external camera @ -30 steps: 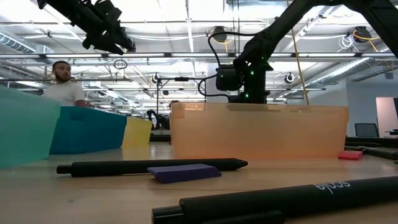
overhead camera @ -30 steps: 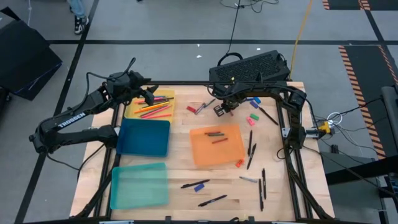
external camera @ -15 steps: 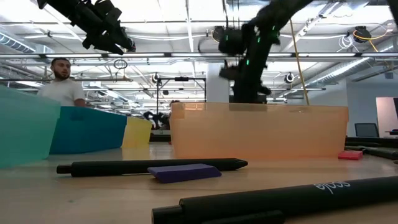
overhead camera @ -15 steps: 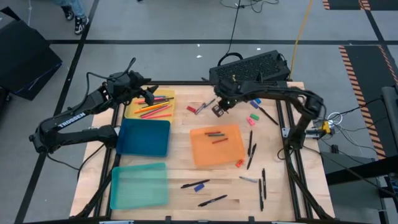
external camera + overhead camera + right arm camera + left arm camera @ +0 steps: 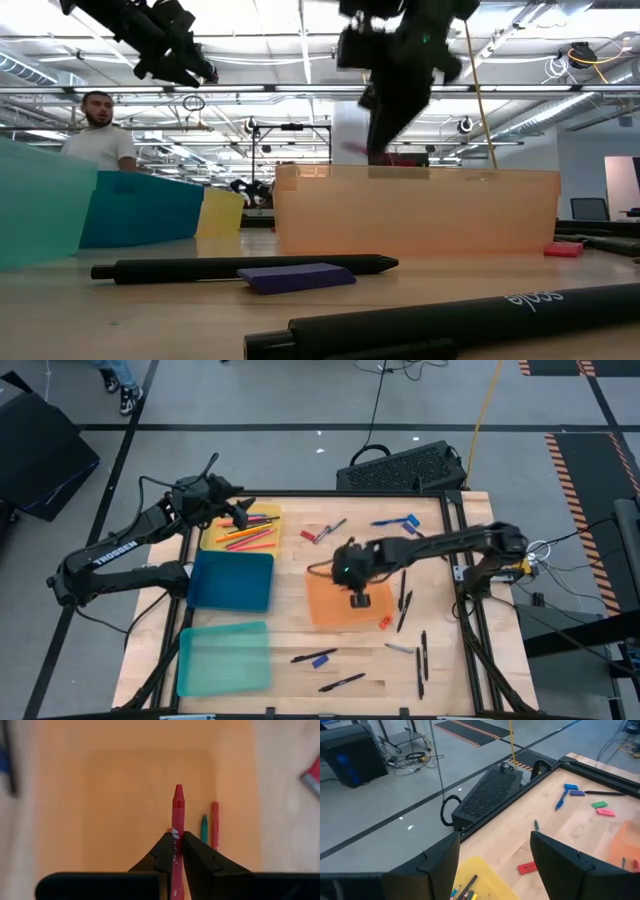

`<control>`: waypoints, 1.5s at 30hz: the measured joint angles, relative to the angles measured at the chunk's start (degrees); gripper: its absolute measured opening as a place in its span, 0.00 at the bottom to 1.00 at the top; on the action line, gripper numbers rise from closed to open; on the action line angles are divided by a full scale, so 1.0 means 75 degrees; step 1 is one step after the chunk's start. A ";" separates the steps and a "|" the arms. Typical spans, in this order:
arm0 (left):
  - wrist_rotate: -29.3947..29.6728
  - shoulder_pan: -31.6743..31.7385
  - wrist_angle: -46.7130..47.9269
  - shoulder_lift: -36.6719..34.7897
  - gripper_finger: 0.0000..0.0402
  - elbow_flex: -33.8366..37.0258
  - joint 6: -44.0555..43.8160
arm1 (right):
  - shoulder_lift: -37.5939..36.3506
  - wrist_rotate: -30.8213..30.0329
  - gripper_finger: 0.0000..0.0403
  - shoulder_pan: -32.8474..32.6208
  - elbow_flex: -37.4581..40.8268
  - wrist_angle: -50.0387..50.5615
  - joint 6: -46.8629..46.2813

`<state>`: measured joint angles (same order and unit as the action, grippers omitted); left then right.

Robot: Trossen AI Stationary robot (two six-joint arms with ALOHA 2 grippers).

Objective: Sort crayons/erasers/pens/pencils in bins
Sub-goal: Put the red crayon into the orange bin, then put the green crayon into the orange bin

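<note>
On the left of the high view the left arm waits with its gripper (image 5: pixel 240 515) over the yellow bin (image 5: pixel 212 540), fingers spread wide and holding nothing. That bin, at upper left of the table, has pencils (image 5: pixel 250 535) lying in it. Below it sit the blue bin (image 5: pixel 232 582) and the teal bin (image 5: pixel 222 657), one under the other.

At centre, the right gripper (image 5: pixel 175 851) hangs over the orange bin (image 5: pixel 325 612), pinched tight on a red crayon (image 5: pixel 177 815) that points out past the fingertips. Two more crayons (image 5: pixel 210 827), one green and one red, lie side by side on the bin floor just beside it.

Right of the bin, pens (image 5: pixel 404 600) lie scattered on the table (image 5: pixel 290 625), with small erasers (image 5: pixel 406 548) toward the upper right. In the low view a person (image 5: pixel 100 133) stands at far left.
</note>
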<state>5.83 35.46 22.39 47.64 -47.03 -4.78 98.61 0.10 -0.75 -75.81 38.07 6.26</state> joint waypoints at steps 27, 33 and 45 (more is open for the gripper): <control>-0.0800 -0.2018 0.0009 -0.0003 0.61 0.0000 -0.0044 | 0.0778 0.0015 0.45 0.2852 -0.1463 0.0070 0.2686; -0.0563 -0.2417 0.0012 -0.0002 0.61 0.0000 -0.0997 | 0.1527 0.0714 0.41 0.3949 -0.1472 -0.0131 0.3552; -0.0138 -0.2600 -0.0138 0.1107 0.61 -0.0003 -0.1877 | 0.3349 0.1690 0.40 0.4761 -0.2020 -0.0648 0.4601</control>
<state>4.79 15.96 21.35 55.94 -47.05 -18.85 123.73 12.78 34.96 -90.96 33.21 40.77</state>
